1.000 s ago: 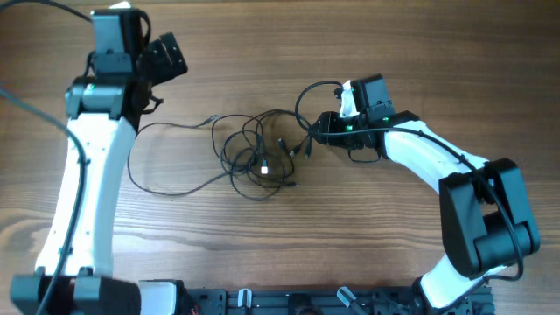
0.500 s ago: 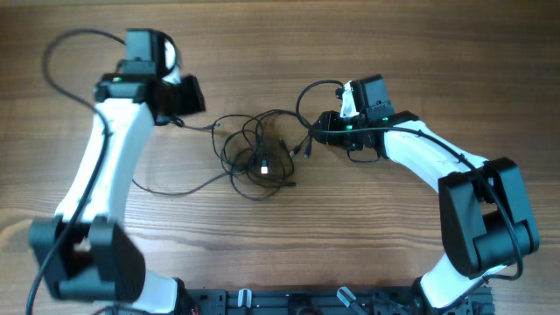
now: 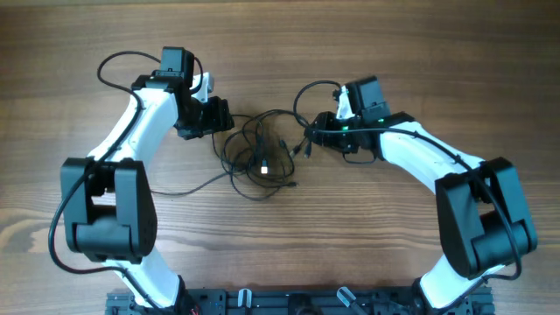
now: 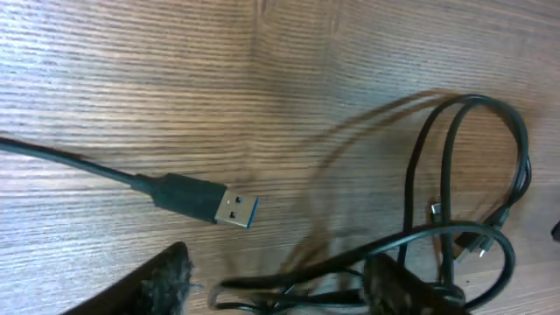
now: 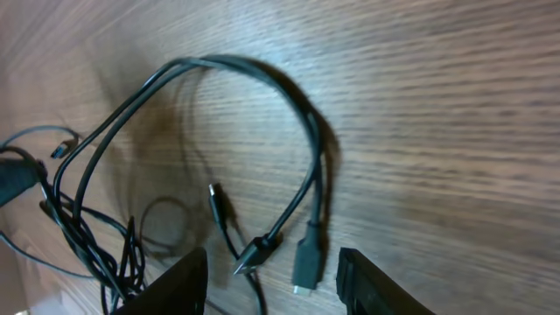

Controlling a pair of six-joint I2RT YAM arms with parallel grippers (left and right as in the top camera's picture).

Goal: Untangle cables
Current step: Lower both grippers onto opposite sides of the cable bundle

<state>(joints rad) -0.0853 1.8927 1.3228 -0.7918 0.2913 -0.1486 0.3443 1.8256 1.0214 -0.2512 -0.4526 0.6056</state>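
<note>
Left gripper [image 4: 280, 269] stood with jaws apart, clamping nothing, fingers cut off at the lower edge; right gripper [image 5: 273, 262] was likewise parted, straddling loose plug ends; cables [image 3: 260, 150] lay tangled on the table [image 3: 394, 52] between both grippers; individual crossings could not be made out.

Bright, even light; soft shadows beside cables [image 4: 188, 197]; overhead sharp, wrist views slightly blurry at btm edge.

So there's a USB plug [image 4: 206, 200] with a blue tip lying flat on the wood table [image 4: 131, 79], its cord running off left. Black cables [image 4: 472, 166] loop on the right, and a few strands pass between the left gripper [image 4: 282, 287]'s spread fingers [image 4: 162, 282].
</note>
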